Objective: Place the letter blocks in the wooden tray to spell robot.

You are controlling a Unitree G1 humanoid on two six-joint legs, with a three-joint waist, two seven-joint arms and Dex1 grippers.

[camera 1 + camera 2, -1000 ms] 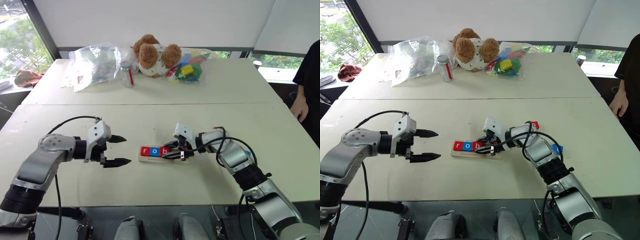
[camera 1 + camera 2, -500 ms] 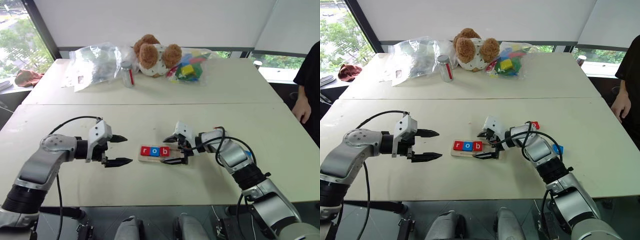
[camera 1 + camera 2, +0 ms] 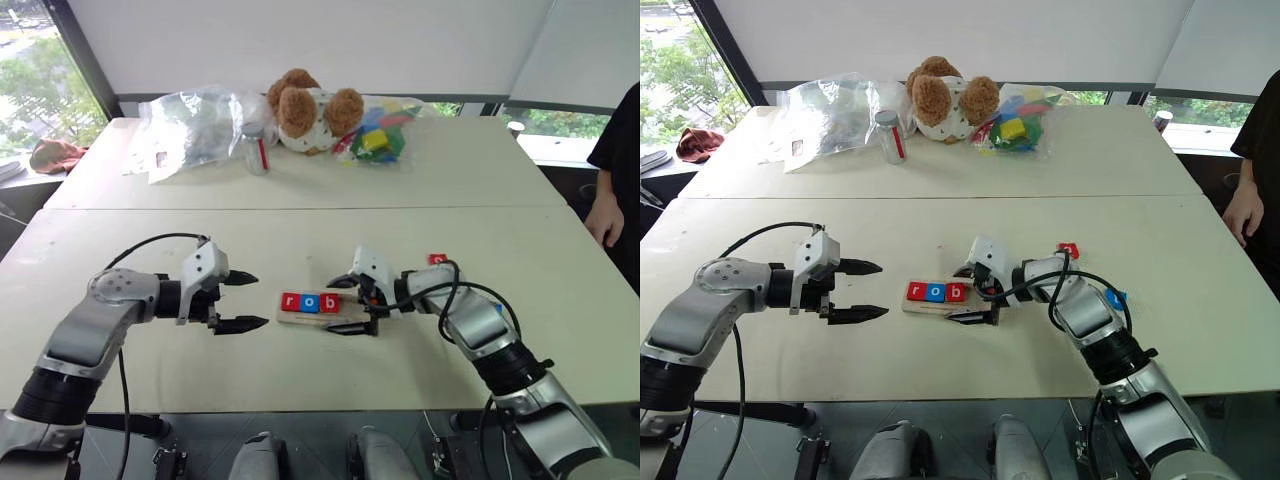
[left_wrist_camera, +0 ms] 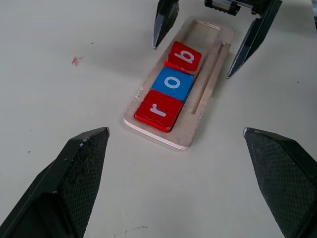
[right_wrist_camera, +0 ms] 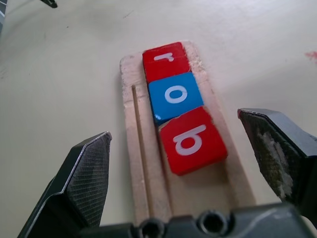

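From the head camera I see the wooden tray (image 3: 318,311) at lower centre of the frame on the pale desk (image 3: 300,245), with three letter blocks in it: a red r (image 3: 290,301), a blue o (image 3: 309,302) and a red b (image 3: 329,303). My right wrist view adds detail the head view cannot give: the b tile sits slightly skewed against the o, and the lengthwise groove runs beside the row with bare wood left past the b. My left wrist view shows the same row from the other end, with the right end effector's black fingers (image 4: 166,20) straddling the far end of the tray.

The right eye view also picks up two loose tiles right of centre: a red one (image 3: 1068,249) and a blue one (image 3: 1114,298) just beside my right forearm.

The right end effector (image 3: 346,305) has its fingers spread wide, gripping nothing, one fingertip on each side of the tray's empty end. The left end effector (image 3: 243,301) hangs left of the tray, fingers wide apart and empty, clear of the wood.
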